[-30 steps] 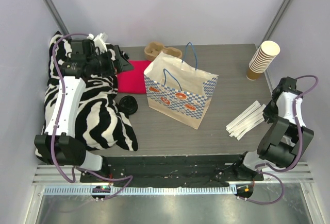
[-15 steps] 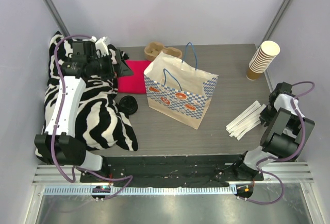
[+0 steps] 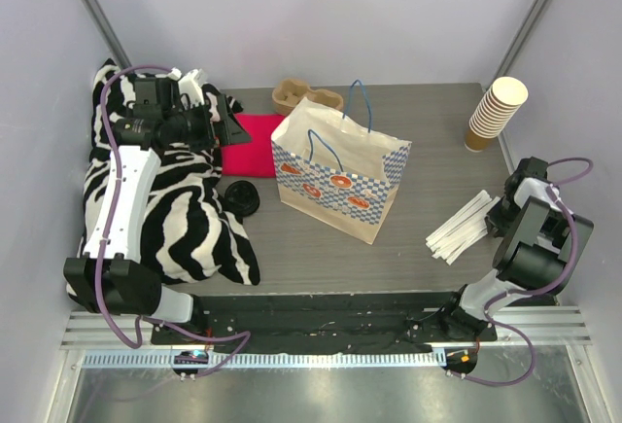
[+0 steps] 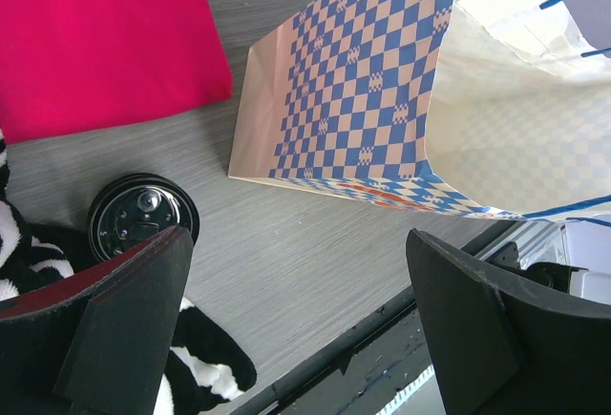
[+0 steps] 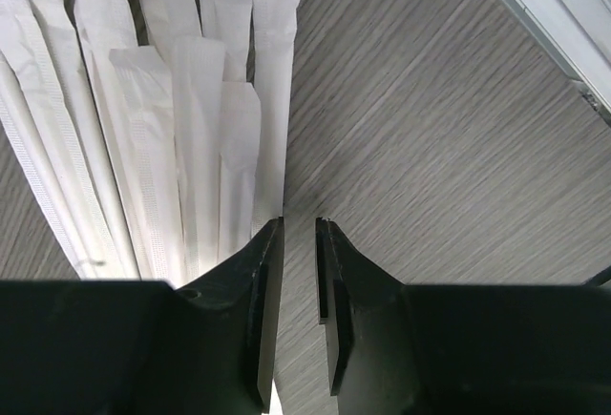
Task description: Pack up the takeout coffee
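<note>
Left hand wide open, empty, near checkered paper bag, right hand barely parted, empty, beside white paper sleeves

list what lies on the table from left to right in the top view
zebra cloth → pink cloth → bag → straws → cup stack

A grey wood-grain table fills the enclosure. Plain pale lavender-white walls close it in: a back wall, a left wall and a right wall. Slanting metal posts mark the back corners. At the near edge a black strip meets a ribbed aluminium rail, with a brushed metal sheet below. The light is soft and even.
</note>
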Tool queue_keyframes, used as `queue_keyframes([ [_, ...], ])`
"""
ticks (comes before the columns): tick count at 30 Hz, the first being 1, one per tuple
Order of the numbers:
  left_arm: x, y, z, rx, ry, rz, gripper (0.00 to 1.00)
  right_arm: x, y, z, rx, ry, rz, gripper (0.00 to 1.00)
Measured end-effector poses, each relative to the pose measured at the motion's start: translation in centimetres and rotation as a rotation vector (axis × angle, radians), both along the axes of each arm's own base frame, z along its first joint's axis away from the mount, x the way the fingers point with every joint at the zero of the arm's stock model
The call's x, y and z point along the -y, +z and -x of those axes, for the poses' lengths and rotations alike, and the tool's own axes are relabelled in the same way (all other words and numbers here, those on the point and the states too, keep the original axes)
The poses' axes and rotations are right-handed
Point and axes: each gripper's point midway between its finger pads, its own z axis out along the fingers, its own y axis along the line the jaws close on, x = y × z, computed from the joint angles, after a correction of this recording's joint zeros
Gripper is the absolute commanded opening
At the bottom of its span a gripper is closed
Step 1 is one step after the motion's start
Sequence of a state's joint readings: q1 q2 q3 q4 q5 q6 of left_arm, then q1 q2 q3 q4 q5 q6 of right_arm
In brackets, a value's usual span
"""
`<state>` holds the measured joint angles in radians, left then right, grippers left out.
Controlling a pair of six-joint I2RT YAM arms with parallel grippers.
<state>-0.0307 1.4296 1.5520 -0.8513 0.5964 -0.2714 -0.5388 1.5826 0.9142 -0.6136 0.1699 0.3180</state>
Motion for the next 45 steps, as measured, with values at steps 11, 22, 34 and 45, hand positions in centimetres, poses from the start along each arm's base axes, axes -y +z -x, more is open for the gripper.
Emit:
queue_keyframes([
  [11, 0.0, -0.1, 0.0, -0.003, -0.002, 0.002, 1.00, -0.2, -0.2, -0.7, 0.029, -0.026, -0.021, 0.29],
  [22, 0.1, -0.4, 0.2, -0.012, -0.005, 0.005, 1.00, -0.6, -0.2, -1.3, 0.053, -0.031, -0.051, 0.32],
  [34, 0.2, -0.4, 0.2, -0.015, -0.008, 0.007, 1.00, -1.0, -0.2, -2.4, 0.107, -0.026, -0.082, 0.32],
  [45, 0.3, -0.7, 0.4, -0.022, -0.014, 0.013, 1.00, -2.2, -0.2, -3.2, 0.159, -0.006, -0.138, 0.33],
])
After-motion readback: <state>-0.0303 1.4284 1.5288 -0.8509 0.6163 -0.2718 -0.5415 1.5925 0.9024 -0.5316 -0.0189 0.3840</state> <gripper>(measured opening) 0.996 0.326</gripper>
